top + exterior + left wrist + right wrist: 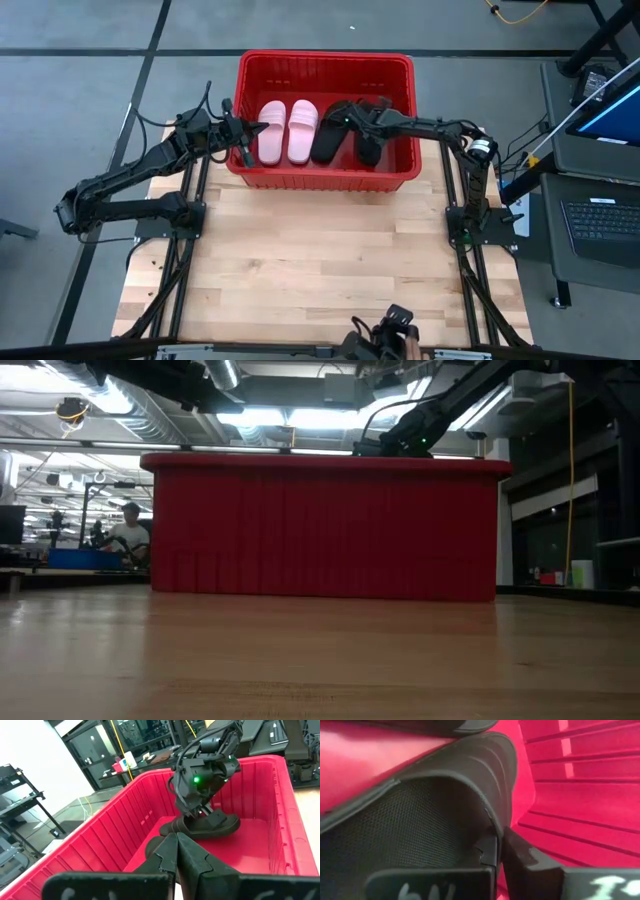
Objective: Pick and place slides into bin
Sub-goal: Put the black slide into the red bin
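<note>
The left gripper [243,132] hovers at the left wall of the red bin [325,64], fingers pressed together on nothing. Inside the bin lie two pink slides [287,130] toward its left, then two black slides [343,132] right of middle. The right gripper [362,113] pinches a black slide's strap [470,785] there.

Bright overhead lighting, blurred wrist close-up.
</note>
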Robot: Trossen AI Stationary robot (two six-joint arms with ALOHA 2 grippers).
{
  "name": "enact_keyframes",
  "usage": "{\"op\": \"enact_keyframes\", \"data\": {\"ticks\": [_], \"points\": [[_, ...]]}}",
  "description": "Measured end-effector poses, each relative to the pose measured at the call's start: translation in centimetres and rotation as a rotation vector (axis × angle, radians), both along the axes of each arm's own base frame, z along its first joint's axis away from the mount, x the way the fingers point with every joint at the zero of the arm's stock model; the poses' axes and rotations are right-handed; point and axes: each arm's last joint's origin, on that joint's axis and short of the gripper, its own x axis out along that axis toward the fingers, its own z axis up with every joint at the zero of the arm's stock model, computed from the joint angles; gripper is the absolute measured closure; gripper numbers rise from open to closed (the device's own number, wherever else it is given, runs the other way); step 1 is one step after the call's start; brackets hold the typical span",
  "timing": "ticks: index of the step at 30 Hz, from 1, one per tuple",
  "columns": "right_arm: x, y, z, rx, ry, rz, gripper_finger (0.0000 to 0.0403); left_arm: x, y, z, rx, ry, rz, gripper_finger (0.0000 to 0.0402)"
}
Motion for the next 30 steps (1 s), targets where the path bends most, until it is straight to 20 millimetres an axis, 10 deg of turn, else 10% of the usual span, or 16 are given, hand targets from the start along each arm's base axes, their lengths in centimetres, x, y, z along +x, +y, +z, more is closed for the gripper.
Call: {"op": "enact_keyframes", "data": {"ticks": [30], "points": [[0.2, 1.3, -0.3, 0.07, 0.01, 0.019, 0.0286, 0.0, 0.0, 0.0, -0.001, -0.001, -0.015, 0.04]]}}
